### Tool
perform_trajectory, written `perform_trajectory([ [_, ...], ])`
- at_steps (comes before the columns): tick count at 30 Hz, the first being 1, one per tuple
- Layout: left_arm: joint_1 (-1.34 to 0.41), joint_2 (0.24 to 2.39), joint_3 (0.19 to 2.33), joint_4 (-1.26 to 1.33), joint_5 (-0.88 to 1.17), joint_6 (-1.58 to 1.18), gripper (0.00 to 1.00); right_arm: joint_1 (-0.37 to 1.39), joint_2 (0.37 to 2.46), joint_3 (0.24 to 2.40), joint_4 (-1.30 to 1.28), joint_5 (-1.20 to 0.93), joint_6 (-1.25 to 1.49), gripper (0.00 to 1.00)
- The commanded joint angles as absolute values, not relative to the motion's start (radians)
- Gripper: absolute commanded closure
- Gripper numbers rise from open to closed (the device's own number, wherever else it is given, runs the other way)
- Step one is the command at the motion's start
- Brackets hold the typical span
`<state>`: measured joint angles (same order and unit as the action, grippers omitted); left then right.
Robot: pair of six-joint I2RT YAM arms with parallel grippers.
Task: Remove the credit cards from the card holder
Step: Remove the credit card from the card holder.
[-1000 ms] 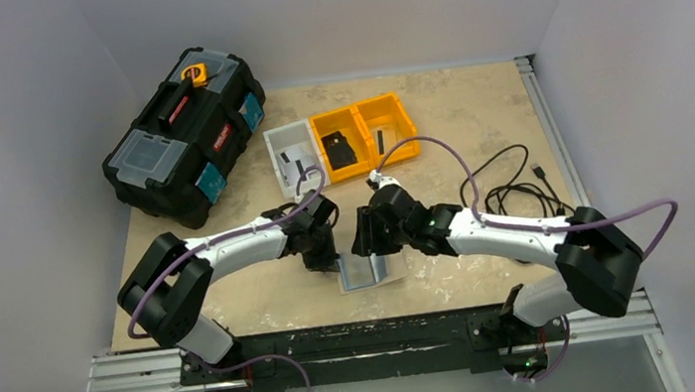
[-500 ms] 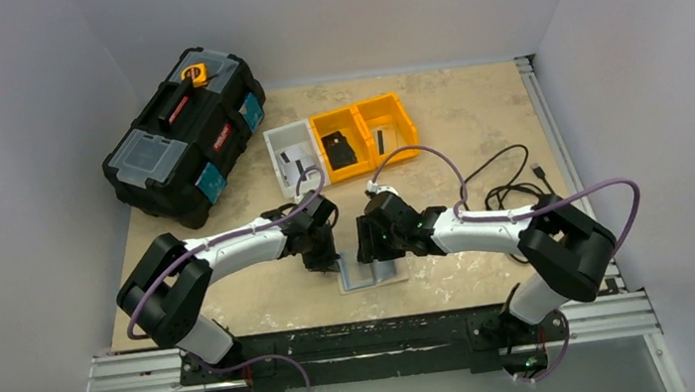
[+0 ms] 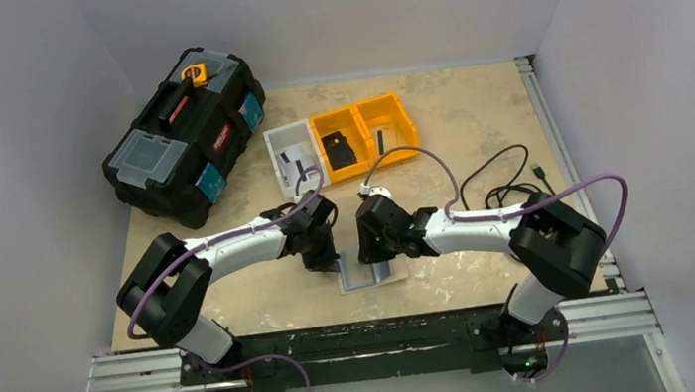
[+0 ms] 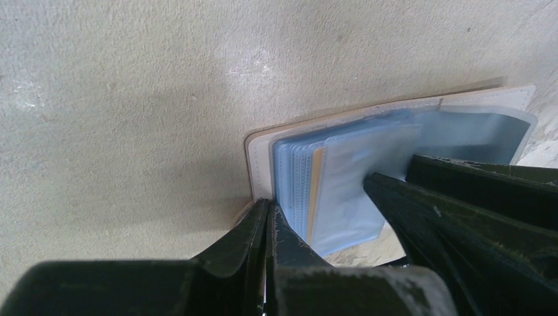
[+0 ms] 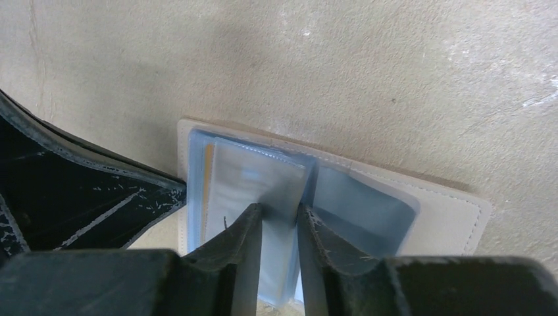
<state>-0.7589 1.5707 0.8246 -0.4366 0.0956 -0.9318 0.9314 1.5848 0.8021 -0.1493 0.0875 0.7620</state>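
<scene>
The card holder (image 3: 371,274) lies open on the table, with a pale cover (image 4: 260,164) and several blue clear sleeves (image 4: 355,178). A tan card edge (image 4: 317,187) shows inside the sleeves, also in the right wrist view (image 5: 208,178); a pale card (image 5: 253,178) sits in the top sleeve. My left gripper (image 3: 324,262) is shut, its tips (image 4: 268,209) down on the holder's left edge. My right gripper (image 3: 370,251) stands over the holder's middle, jaws nearly together (image 5: 276,209) with a raised sleeve page between them.
A black toolbox (image 3: 184,136) stands at the back left. A grey bin (image 3: 291,158) and two yellow bins (image 3: 364,134) with small dark parts stand behind the holder. A black cable (image 3: 517,185) lies coiled on the right.
My right arm has folded in and its gripper has come down over the holder. The left arm and the holder have stayed in place.
</scene>
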Motion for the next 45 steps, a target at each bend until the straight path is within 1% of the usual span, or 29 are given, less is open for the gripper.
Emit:
perform_trajectory([
  [1, -0.746, 1.58, 0.817, -0.434, 0.083, -0.923, 1.0, 0.936, 1.589, 0.768, -0.202, 0.13, 0.772, 0.81],
  [4, -0.74, 1.578, 0.814, -0.434, 0.083, -0.918, 1.0, 0.936, 1.587, 0.746, -0.189, 0.127, 0.776, 0.88],
  [8, -0.736, 1.577, 0.812, -0.436, 0.084, -0.914, 1.0, 0.936, 1.597, 0.726, -0.167, 0.114, 0.783, 0.94],
  [17, -0.737, 1.544, 0.83, -0.45, 0.086, -0.888, 1.0, 0.936, 1.612, 0.702, -0.143, 0.107, 0.794, 0.99],
  [22, -0.74, 1.456, 0.863, -0.48, 0.089, -0.857, 0.88, 0.936, 1.613, 0.695, -0.132, 0.102, 0.799, 1.0],
  [25, -0.742, 1.403, 0.888, -0.485, 0.103, -0.844, 0.86, 0.936, 1.614, 0.695, -0.129, 0.1, 0.8, 1.0],
  [28, -0.747, 1.4, 0.914, -0.469, 0.143, -0.844, 0.87, 0.936, 1.617, 0.695, -0.124, 0.095, 0.801, 1.0],
  [35, -0.75, 1.533, 0.919, -0.394, 0.191, -0.872, 1.0, 0.936, 1.618, 0.686, -0.11, 0.083, 0.809, 1.0],
  [40, -0.752, 1.605, 0.886, -0.345, 0.202, -0.888, 1.0, 0.935, 1.61, 0.681, -0.109, 0.084, 0.811, 1.0],
  [45, -0.752, 1.625, 0.872, -0.335, 0.204, -0.887, 1.0, 0.936, 1.597, 0.68, -0.101, 0.075, 0.812, 0.99],
])
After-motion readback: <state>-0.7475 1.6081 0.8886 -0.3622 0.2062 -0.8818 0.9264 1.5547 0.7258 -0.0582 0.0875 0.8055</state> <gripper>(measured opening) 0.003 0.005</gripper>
